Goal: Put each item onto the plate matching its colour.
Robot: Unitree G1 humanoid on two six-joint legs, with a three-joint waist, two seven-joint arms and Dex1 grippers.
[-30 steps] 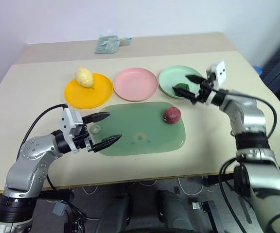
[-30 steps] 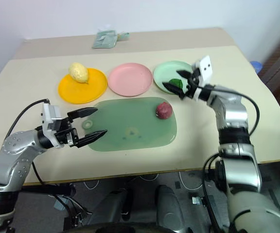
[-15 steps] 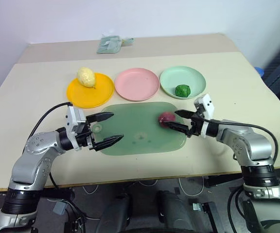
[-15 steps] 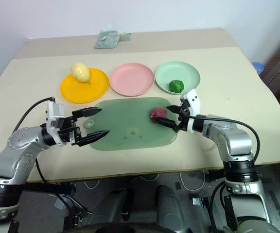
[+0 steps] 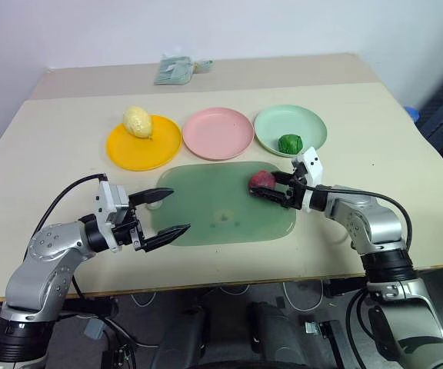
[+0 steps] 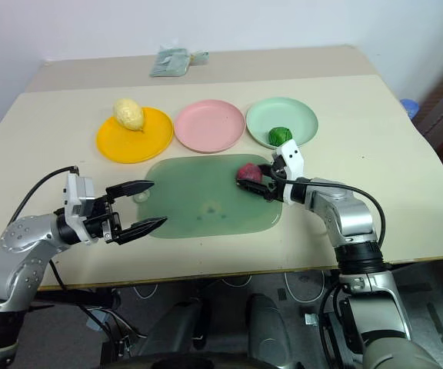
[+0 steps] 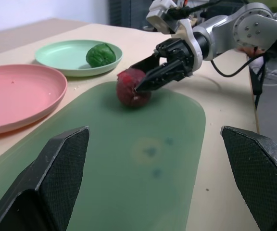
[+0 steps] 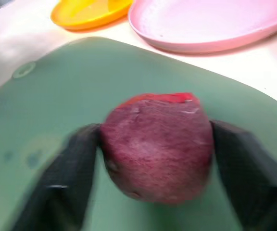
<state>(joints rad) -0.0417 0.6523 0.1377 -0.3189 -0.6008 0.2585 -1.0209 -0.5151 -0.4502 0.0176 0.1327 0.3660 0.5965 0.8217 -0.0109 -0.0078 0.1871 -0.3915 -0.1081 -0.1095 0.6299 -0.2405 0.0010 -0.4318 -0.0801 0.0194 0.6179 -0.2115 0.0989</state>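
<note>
The dark red fruit sits on the green mat near its far right corner. My right gripper is closing on it, one finger at each side. On the yellow plate rests the pale yellow fruit. A dark green ball lies on the mint green plate. Between those two plates stands the pink plate, bare. My left gripper hangs open over the mat's near left corner, holding nothing.
A small green packet lies near the table's far edge. The beige table ends close behind the right arm, and a blue object shows past that edge.
My right gripper came down from the mint green plate, left the green ball there, moved to the red fruit on the mat and began to close on it. The left arm stayed about where it was.
</note>
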